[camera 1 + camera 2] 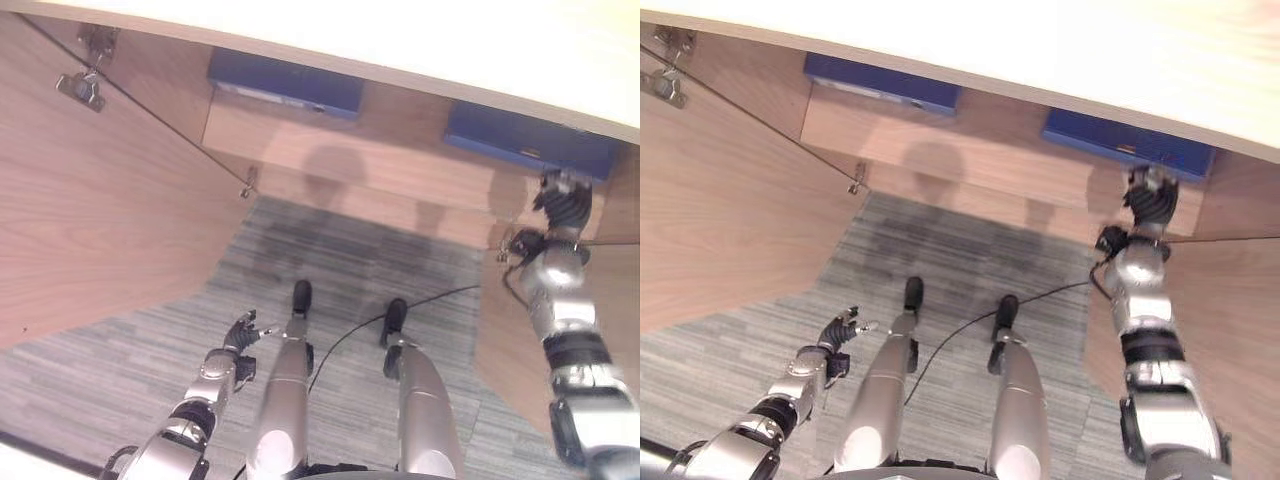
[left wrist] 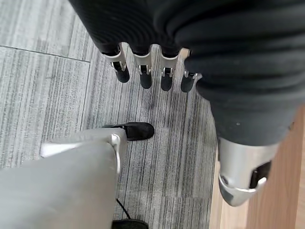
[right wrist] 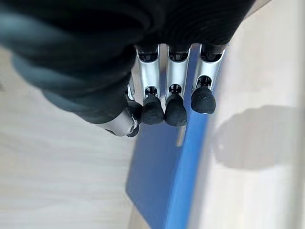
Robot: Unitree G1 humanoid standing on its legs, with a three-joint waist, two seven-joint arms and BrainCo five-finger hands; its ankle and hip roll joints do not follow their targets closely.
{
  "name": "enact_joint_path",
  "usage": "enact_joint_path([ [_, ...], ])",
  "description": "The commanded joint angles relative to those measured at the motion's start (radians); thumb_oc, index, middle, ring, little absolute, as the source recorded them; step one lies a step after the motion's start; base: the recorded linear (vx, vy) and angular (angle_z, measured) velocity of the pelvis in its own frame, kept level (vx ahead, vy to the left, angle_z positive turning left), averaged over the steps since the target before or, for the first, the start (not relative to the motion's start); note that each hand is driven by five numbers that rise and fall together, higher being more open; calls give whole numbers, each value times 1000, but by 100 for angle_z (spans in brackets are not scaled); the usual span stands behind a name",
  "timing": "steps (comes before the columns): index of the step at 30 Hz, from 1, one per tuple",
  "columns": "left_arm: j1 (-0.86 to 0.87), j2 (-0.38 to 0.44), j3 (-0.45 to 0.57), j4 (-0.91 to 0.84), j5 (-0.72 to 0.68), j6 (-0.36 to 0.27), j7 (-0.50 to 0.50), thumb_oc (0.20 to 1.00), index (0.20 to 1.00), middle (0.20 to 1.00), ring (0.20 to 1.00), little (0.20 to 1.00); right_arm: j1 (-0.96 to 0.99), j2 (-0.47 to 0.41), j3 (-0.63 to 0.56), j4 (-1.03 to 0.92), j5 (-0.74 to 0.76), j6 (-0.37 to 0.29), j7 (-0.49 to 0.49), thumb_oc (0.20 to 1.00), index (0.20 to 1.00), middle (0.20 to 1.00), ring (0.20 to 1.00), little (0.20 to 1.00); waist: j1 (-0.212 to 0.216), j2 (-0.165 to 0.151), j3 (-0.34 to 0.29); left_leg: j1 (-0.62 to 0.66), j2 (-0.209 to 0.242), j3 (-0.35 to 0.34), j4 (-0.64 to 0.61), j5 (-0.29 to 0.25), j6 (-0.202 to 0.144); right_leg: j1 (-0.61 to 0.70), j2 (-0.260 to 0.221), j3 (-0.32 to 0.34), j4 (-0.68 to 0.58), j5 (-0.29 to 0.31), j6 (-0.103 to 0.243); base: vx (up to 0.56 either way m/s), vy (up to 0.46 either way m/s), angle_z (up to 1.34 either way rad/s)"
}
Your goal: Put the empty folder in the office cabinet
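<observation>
Two blue folders lie flat on the wooden shelf (image 1: 380, 160) of the open cabinet: one at the left (image 1: 285, 83), one at the right (image 1: 530, 140). My right hand (image 1: 565, 205) is raised just in front of the right folder (image 3: 162, 181). Its fingers (image 3: 175, 107) are curled closed at the folder's edge. My left hand (image 1: 240, 332) hangs low beside my left leg, over the carpet. Its fingers (image 2: 143, 71) are straight and empty.
The cabinet's left door (image 1: 90, 200) stands swung open at the left, with a metal hinge (image 1: 82, 88) near its top. The right door (image 1: 1230, 320) stands open beside my right arm. The pale cabinet top (image 1: 400, 40) overhangs the shelf. Grey striped carpet (image 1: 340, 270) lies below.
</observation>
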Motion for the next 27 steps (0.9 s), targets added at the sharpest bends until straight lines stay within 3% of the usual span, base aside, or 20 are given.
enact_joint_path([
  [1, -2, -27, -25, 81, 14, -4, 5, 1000, 1000, 1000, 1000, 1000, -92, -73, 8, 33, -64, -74, -5, 200, 200, 200, 200, 200, 24, 33, -54, -23, 51, -58, -84, 20, -47, 39, -34, -6, 87, -102, 64, -14, 4, -9],
  [9, -6, -11, -56, 68, 1, -11, 12, 1000, 1000, 1000, 1000, 1000, -209, -75, 37, 261, 20, -59, -14, 200, 200, 200, 200, 200, 35, 30, -58, -41, 50, -57, -74, 21, -43, 28, -32, 3, 80, -93, 63, -9, 1, -4],
  [12, 2, 2, -69, 68, 3, -12, 15, 1000, 1000, 1000, 1000, 1000, -308, -119, 75, 384, 33, -33, -10, 200, 200, 200, 200, 200, 49, 37, -59, -52, 50, -54, -68, 22, -43, 19, -32, 6, 81, -90, 63, -8, 0, 1],
  [27, 47, 32, -109, 85, 16, -19, 18, 1000, 1000, 1000, 1000, 1000, -585, -253, 191, 603, 78, 0, 9, 200, 200, 200, 200, 200, 90, 47, -61, -63, 48, -53, -76, 33, -48, 21, -37, -1, 75, -89, 63, 0, 2, 1],
])
